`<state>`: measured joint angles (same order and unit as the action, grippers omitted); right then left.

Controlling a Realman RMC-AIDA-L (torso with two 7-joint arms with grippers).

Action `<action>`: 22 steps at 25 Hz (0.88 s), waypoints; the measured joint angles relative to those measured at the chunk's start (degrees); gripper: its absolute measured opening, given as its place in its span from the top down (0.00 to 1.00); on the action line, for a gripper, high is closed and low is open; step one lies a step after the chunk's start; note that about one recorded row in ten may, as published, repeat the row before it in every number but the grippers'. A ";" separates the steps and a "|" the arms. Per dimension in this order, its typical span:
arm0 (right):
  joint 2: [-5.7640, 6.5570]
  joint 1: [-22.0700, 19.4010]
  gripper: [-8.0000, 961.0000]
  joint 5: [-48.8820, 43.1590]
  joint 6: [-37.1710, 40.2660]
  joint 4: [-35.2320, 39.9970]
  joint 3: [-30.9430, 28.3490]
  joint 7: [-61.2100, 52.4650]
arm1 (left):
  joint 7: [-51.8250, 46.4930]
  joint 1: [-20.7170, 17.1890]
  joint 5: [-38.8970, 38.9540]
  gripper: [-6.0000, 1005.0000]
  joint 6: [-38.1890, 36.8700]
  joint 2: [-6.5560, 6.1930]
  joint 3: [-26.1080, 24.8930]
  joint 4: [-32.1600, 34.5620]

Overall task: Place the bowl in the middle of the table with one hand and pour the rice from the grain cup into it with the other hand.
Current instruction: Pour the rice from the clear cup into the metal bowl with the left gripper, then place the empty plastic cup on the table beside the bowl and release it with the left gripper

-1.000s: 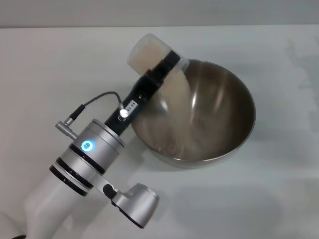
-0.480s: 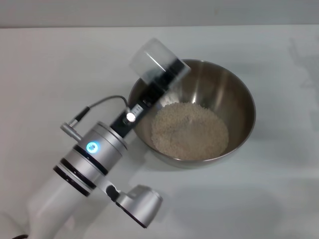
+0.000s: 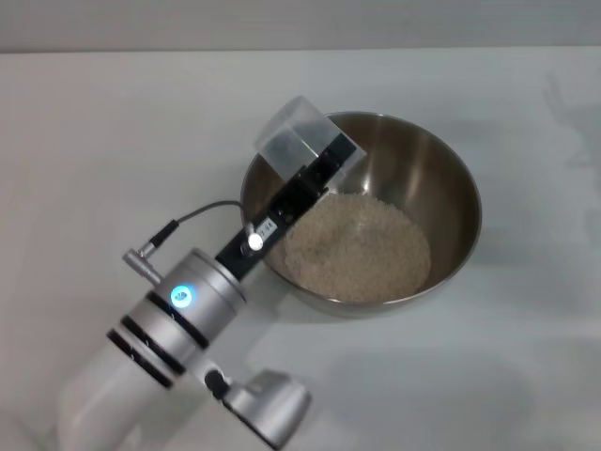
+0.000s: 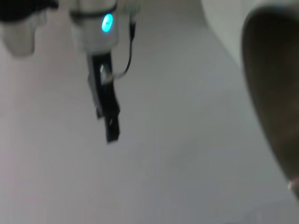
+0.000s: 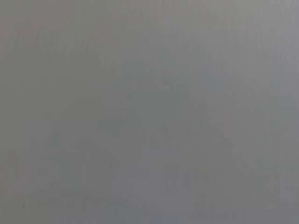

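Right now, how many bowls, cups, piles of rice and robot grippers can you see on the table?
Bowls: 1, the bowl, shiny steel.
Cups: 1, the grain cup, see-through and empty, tipped over the bowl's rim.
Rice piles: 1, the rice inside the bowl.
Grippers: 2, the left gripper, holding the cup, and the right gripper, empty.
Total: 5.

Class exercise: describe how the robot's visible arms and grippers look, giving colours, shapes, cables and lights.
The left arm is silver-white and cylindrical, with black rings and a glowing blue-cyan round light. A thin dark cable loops from a small metal plug to the left gripper, a slim black bar with a small white light. The right arm is in view from the left wrist.
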<state>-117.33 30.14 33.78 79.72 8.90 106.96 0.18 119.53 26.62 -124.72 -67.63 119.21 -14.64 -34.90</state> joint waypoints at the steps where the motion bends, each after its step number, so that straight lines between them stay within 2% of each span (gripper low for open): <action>1: 0.00 0.00 0.23 -0.03 0.00 0.00 -0.01 0.00 | -0.05 -0.02 0.20 0.97 0.06 -0.06 -0.85 0.01; 7: 0.00 0.06 0.23 -0.17 -0.02 -0.03 0.23 0.00 | -1.52 -1.11 0.17 0.97 -1.49 -0.03 -2.80 -1.04; 12: 0.14 0.50 0.23 -0.19 -0.61 -0.03 0.12 0.00 | -9.24 -2.54 0.39 0.97 -1.95 -0.04 -4.00 -2.41; 16: 0.23 0.74 0.23 -0.06 -0.93 -0.02 0.09 0.00 | -26.53 -4.96 0.58 0.97 -2.67 -0.02 -6.38 -4.89; 17: 0.24 0.79 0.23 -0.02 -0.94 0.04 0.08 0.00 | -32.92 -5.67 0.96 0.97 -2.99 -0.03 -7.39 -5.19; 18: 0.24 0.89 0.23 0.02 -0.97 0.21 0.06 0.00 | -44.72 -6.76 2.36 0.97 -4.03 -0.03 -9.05 -5.40; 19: 0.24 0.89 0.23 0.02 -0.97 0.21 0.06 0.00 | -44.72 -6.76 2.36 0.97 -4.03 -0.03 -9.05 -5.40; 22: 0.26 1.03 0.23 0.01 -1.03 0.37 0.01 0.00 | -63.76 -7.64 5.61 0.97 -5.19 -0.05 -11.37 -4.86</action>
<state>-117.07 31.17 33.79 78.70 9.27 106.96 0.17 55.77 18.97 -119.12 -72.82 119.16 -26.00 -39.76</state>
